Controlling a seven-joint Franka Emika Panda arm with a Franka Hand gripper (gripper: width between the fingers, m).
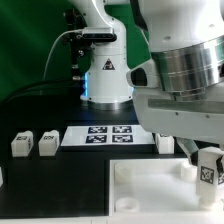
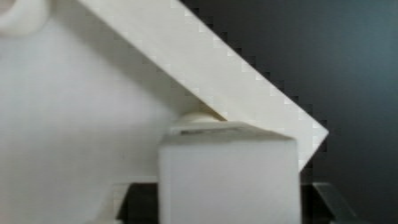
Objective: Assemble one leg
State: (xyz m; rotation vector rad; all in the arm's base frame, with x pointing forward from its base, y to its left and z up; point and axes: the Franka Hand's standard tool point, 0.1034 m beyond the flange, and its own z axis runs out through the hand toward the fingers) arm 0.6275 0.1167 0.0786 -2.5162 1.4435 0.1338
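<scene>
My gripper [image 1: 207,160] is shut on a white leg [image 1: 208,170] with a code tag on its face. It holds the leg upright over the corner of the large white panel [image 1: 140,185] on the exterior view's right. In the wrist view the leg [image 2: 228,165] sits between the dark fingers [image 2: 148,200] of the gripper [image 2: 231,208], its end right at a round corner socket [image 2: 201,127] of the panel [image 2: 80,120]. I cannot tell whether the leg touches the socket.
Two more legs [image 1: 22,143] [image 1: 46,143] lie at the exterior view's left and one [image 1: 166,143] lies behind the panel. The marker board [image 1: 110,135] lies in the middle, in front of the arm's base [image 1: 105,80].
</scene>
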